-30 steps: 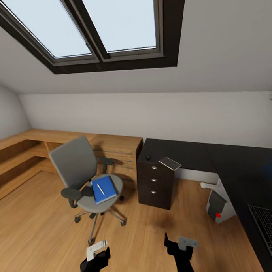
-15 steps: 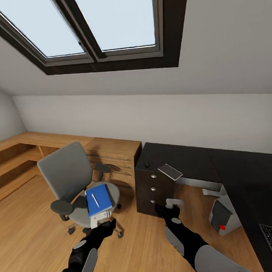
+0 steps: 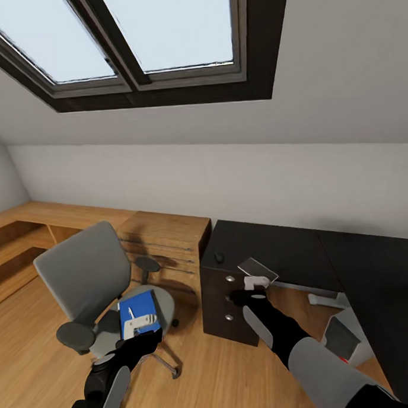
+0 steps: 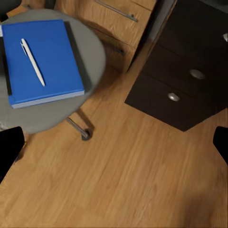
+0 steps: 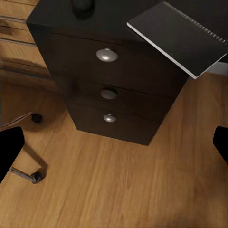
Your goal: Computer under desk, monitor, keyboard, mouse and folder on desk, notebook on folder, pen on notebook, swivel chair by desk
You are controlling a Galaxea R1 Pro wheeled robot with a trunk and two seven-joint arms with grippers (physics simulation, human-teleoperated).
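Notably, notebook (image 5: 178, 38) overhangs desk (image 3: 277, 239) edge — both grippers spread.

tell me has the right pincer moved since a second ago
Yes. The right pincer has reached forward from over the floor, up to the drawer unit, below the notebook.

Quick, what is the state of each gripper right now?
Left gripper: open, holding nothing.
Right gripper: open, holding nothing.

We see open wooden floor (image 3: 211, 370) between the swivel chair (image 3: 88, 280) and the drawer unit (image 3: 229, 307); the notebook (image 3: 258, 269) seems to overhang the desk (image 3: 277, 245) edge.
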